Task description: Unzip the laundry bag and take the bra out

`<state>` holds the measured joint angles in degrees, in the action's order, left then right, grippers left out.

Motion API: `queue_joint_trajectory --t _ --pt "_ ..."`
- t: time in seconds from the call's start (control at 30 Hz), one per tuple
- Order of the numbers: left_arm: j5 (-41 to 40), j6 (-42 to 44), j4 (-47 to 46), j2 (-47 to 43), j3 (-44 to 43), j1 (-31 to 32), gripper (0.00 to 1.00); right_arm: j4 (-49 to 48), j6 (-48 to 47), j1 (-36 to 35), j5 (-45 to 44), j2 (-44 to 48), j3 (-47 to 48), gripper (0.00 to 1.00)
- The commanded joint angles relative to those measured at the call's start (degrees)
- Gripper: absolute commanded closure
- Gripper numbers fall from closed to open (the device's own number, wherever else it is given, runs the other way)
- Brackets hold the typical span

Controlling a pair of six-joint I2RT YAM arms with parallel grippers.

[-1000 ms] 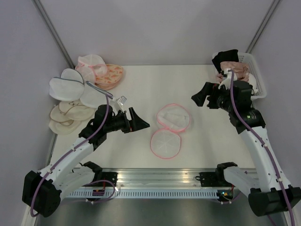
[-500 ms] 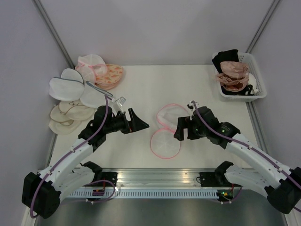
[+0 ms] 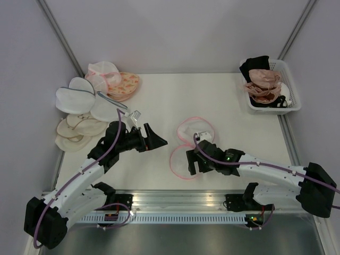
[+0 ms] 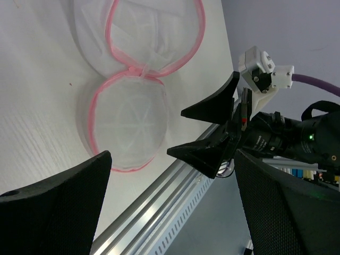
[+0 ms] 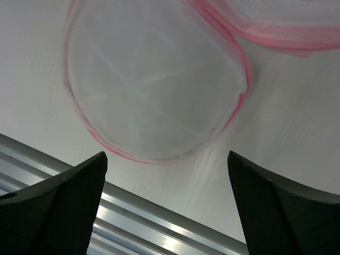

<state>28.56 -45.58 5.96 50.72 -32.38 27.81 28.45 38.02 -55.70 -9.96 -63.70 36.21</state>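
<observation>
My right pincer [image 3: 190,162], spread wide and empty, hangs over the near half of the laundry bag [image 3: 197,133], whose long axis runs away from me.

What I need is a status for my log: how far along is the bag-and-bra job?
Done: the laundry bag lies unzipped, both halves spread open with nothing peach showing through the mesh. A pale pink bra sits in the basket. In hand: nothing. The right gripper hangs open over the near half, and the left gripper is open, apart from the bag. Left: apparently gripping the bag's near half with the right gripper, then pulling the arms back.
</observation>
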Motion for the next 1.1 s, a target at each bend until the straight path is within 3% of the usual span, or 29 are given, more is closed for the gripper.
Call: queue_joint_trajectory --t 0.0,0.23,0.37,0.63,0.8,0.87,0.9,1.0,1.03,1.07 --pt "-1.2 0.1 -0.3 -0.4 0.4 -0.2 0.00 -2.7 2.1 -3.7 -7.5 -4.7 4.7 0.02" --pt "-2.1 0.1 0.4 -1.9 0.8 -0.2 0.00 -3.6 -1.1 -16.5 -9.6 -14.7 11.6 0.02" --pt "-2.5 0.3 1.1 -3.1 1.1 -0.2 0.00 -5.9 -6.5 -17.2 -4.5 -16.9 12.2 0.02" --pt "-3.2 0.4 1.7 -4.2 1.8 -0.2 0.01 -7.8 -14.8 -17.2 -2.6 -22.1 12.7 0.02" --pt "-3.6 0.4 2.3 -5.1 2.1 -0.2 0.00 -13.1 -15.8 -17.1 0.9 -25.4 10.8 0.03" --pt "-4.0 0.6 2.9 -5.9 2.1 -0.2 0.00 -14.1 -15.9 -16.9 2.0 -26.7 10.4 0.07" --pt "-4.4 0.8 3.4 -6.2 2.1 -0.2 0.00 -15.1 -15.8 -16.9 2.4 -27.1 10.0 0.11" --pt "-4.9 1.0 4.3 -7.1 2.1 -0.2 0.00 -15.3 -15.6 -16.2 3.6 -29.4 10.2 0.62" --pt "-5.2 1.0 4.4 -7.4 2.0 -0.3 0.00 -15.2 -15.3 -15.8 3.7 -30.2 10.2 0.92" --pt "-5.3 1.1 4.8 -7.6 1.9 -0.3 0.00 -15.3 -15.0 -15.8 3.8 -30.5 10.2 0.99"
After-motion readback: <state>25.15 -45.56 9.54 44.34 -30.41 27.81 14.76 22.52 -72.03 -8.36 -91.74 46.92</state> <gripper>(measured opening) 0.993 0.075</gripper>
